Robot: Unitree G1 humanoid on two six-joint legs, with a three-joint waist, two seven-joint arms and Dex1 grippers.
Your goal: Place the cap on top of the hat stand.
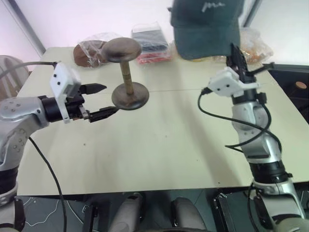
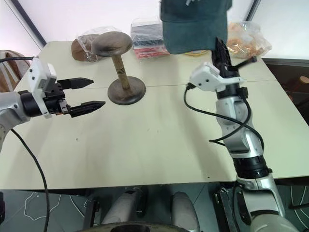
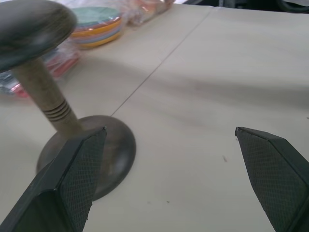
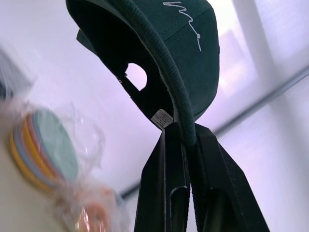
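A pale table (image 1: 159, 145) takes up most of the head camera's view. Two robot arms reach over it, one from each side.

The cap (image 1: 207, 26), dark teal with white cursive stitching, hangs in the air at about one o'clock, above the far side of the table. The right gripper (image 1: 235, 53) points upward and is clamped tight on the cap's rim; the wrist camera shows the rim pinched between both black fingers (image 4: 164, 183).

The stand (image 1: 126, 72), dark wood with a domed top, thin stem and round base, sits upright on the table at about eleven o'clock. Its top is bare. The cap is well apart from it, off toward two o'clock from the dome.

The left gripper (image 1: 99, 101) hovers at nine o'clock, just beside the stand's base, jaws spread wide and holding nothing.

Progress, as a judgement: the cap is picked up and lifted. Still to do: carry it over the dome, lower it on, and let go.

Count: one cap, one stand, two grippers. Along the far edge lie several clear plastic bags (image 1: 91, 48) of goods; at least three.
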